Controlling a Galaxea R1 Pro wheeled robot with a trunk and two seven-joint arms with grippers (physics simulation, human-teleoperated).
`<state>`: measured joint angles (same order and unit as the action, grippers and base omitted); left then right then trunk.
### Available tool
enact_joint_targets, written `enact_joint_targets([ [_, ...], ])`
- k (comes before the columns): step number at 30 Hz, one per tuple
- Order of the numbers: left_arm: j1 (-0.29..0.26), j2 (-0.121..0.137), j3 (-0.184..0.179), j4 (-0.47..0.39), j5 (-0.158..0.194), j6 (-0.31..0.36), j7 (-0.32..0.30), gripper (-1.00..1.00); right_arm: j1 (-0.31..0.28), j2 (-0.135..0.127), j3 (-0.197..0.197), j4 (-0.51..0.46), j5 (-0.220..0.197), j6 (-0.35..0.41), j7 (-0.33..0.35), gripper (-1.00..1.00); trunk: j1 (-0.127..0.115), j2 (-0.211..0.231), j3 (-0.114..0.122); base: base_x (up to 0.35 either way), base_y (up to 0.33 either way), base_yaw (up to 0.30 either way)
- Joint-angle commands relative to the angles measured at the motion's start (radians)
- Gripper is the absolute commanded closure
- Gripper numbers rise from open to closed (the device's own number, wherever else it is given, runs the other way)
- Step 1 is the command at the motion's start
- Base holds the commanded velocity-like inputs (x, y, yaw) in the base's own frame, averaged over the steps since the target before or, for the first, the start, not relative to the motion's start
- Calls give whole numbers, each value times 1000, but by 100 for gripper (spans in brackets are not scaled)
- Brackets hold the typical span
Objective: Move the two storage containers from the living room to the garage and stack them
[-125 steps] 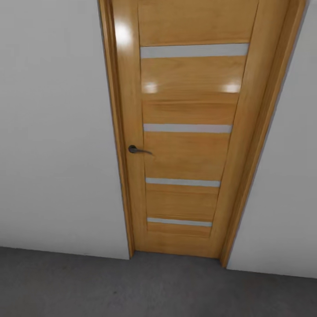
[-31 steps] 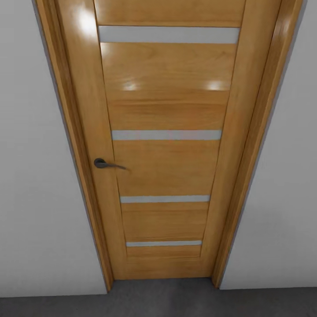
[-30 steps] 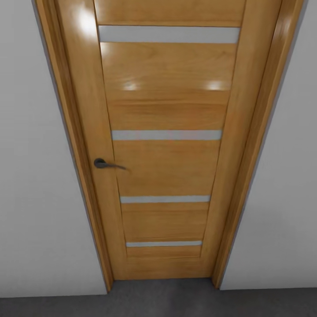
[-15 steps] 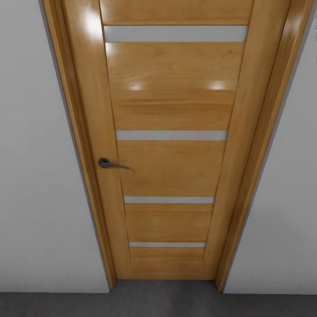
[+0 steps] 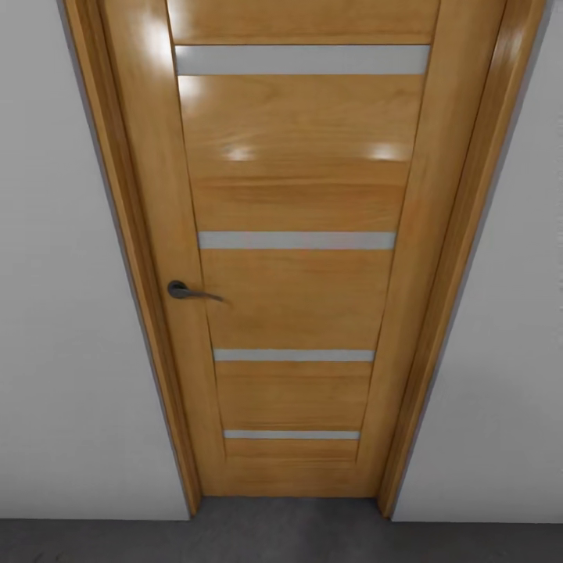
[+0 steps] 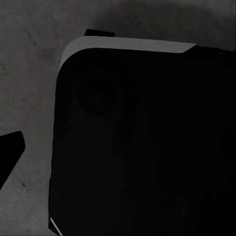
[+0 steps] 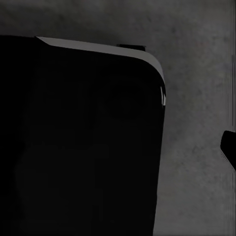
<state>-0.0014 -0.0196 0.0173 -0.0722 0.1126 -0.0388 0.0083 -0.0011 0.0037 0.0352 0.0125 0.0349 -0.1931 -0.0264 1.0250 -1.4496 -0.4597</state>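
Note:
The two storage containers are out of view. In the head view I face a shut honey-coloured wooden door (image 5: 293,297) with several pale glass strips and a dark lever handle (image 5: 188,292). Below it lies a strip of dark grey concrete-like floor (image 5: 281,539). In the left wrist view, a dark fingertip (image 6: 10,155) of the left gripper juts over the grey floor (image 6: 29,73) beside my black base (image 6: 142,142). The right wrist view has a dark fingertip (image 7: 229,147) beside the same black base (image 7: 78,142). Neither wrist view reveals how the jaws stand.
White walls (image 5: 62,313) flank the door on both sides, and the wooden frame (image 5: 446,313) runs down to the floor. The door stands close ahead and blocks the way forward. Rough grey floor (image 7: 196,73) surrounds my base.
Over four seconds the camera has come closer to the door, which now looms larger with less floor below it. Over the last second the picture only jitters slightly sideways.

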Motion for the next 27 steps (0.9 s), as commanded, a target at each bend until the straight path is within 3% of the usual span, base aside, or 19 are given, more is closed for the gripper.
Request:
enact_joint_targets([
  [1,0,0,1,0,9,-3,1,-100,0,0,3,1,4,-3,-3,-100,0,0,-1,0,-246,0],
  [8,0,0,1,0,9,-3,1,-100,0,0,2,1,4,-4,-3,-100,0,0,-1,0,-127,0],
  [27,0,0,1,0,9,-3,1,-100,0,-2,-6,1,-4,-5,-3,-100,0,0,-1,0,-6,0],
])
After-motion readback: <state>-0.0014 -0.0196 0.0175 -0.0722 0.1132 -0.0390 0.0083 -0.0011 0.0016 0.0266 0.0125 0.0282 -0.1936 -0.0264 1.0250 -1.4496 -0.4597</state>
